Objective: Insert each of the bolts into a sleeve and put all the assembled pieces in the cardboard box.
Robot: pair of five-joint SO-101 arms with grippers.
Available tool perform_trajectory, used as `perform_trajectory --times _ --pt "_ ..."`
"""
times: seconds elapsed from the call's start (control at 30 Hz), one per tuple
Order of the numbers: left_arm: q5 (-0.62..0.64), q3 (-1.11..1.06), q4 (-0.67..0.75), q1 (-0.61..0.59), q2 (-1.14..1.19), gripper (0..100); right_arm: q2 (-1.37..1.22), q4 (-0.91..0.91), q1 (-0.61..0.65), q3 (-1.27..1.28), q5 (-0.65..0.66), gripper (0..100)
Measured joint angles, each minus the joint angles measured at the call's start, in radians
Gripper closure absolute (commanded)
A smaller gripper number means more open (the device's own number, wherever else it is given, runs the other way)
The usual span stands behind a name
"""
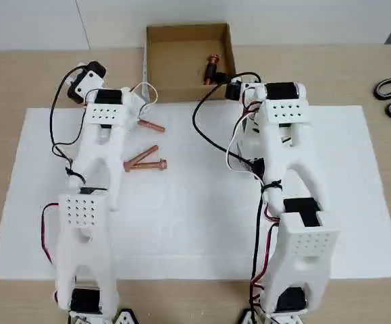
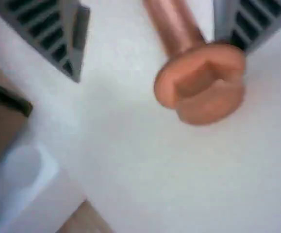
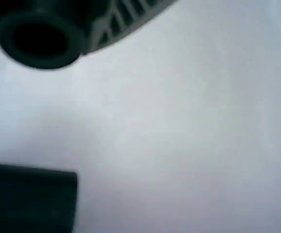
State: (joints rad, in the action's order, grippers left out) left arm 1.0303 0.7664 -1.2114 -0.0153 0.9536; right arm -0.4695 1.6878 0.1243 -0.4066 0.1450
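High view: your left gripper [image 1: 140,111] is over one bolt [image 1: 152,125] on the white mat [image 1: 195,216]. The bolt's long axis points sideways, toward the right gripper [image 1: 239,91], which is beside the cardboard box [image 1: 181,64].

Left wrist view: the jaws stand apart, with the bolt's shaft between them and its head [image 2: 201,87] outward.

Right wrist view: a black sleeve [image 3: 38,41] sits close. Gripped or not, you cannot tell.

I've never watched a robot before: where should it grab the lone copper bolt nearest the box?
Grip the bolt by its smooth shank, near the middle, coming straight down with jaws either side. It lies flat on the white mat, and its wide flanged head would likely slip.
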Motion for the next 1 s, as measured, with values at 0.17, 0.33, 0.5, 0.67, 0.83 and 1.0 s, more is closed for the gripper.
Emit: perform_trajectory --times 0.17,0.33,0.5,0.67,0.83,1.0 --pt "0.000 0.003 0.000 0.000 0.003 99 0.000 0.000 0.000 0.000 0.000 99.2" --pt "0.000 0.009 0.000 0.000 0.003 99 0.000 0.000 0.000 0.000 0.000 99.2" --pt "-0.026 0.035 -0.026 0.000 0.005 99 0.000 0.000 0.000 0.000 0.000 99.2" --pt "-0.135 0.166 -0.187 0.008 0.008 99 0.000 0.000 0.000 0.000 0.000 99.2" --pt "-0.321 0.365 -0.368 0.049 -0.048 99 0.000 0.000 0.000 0.000 0.000 99.2" --pt "-0.430 0.563 -0.511 0.072 -0.114 99 0.074 0.000 0.000 0.000 0.000 99.2"
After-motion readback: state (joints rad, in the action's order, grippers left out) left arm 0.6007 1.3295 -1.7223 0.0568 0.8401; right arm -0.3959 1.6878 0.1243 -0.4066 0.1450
